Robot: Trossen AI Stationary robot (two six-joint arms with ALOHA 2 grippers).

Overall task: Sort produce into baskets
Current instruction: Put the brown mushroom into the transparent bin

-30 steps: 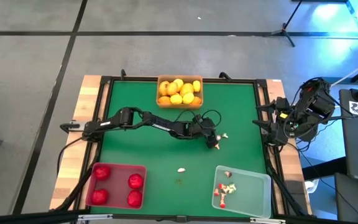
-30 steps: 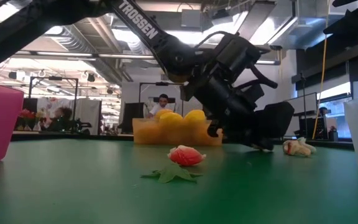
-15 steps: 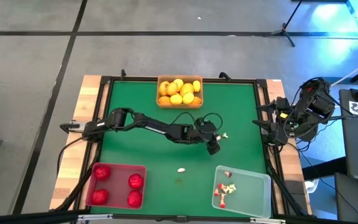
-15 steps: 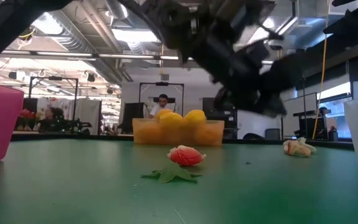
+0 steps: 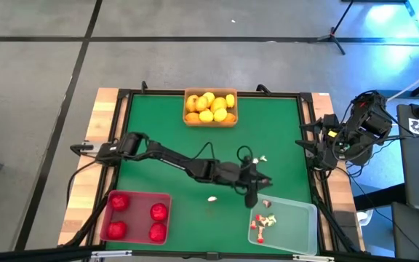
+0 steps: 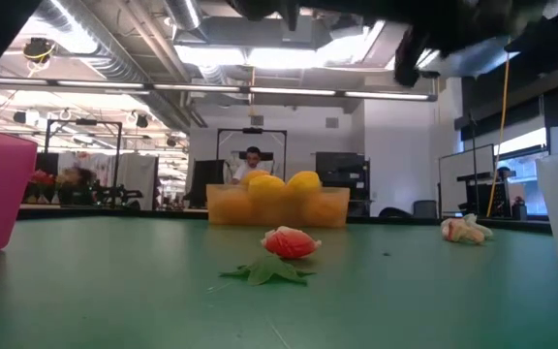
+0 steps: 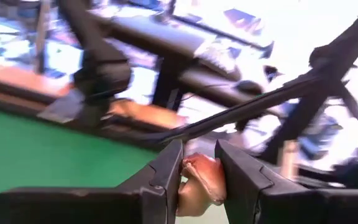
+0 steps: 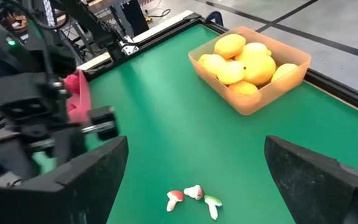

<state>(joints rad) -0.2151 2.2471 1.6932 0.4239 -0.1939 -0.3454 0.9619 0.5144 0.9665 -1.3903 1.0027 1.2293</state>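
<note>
My left gripper is raised above the table at the far left corner of the clear whitish basket. It is shut on a small whitish-and-red piece. That basket holds several small bits. The orange basket at the far edge holds yellow and orange fruits. The red basket at the near left holds red fruits. A whitish-red piece and a green leaf lie on the mat. Three small bits lie farther right. My right gripper is open, parked at the table's right edge. My left gripper pinches the small whitish-and-red piece between its two fingers, on the piece's two opposite sides. The piece is lifted clear of the table.
The green mat has a few small things on it between the three baskets. A black frame runs around the mat. Beyond the far edge, in the low view, a person sits in the room.
My left gripper has risen from the mat beside the small bits and gone toward the table's near right, to the clear basket's far corner. In the low view it has left the table height and gone out of the picture's top.
</note>
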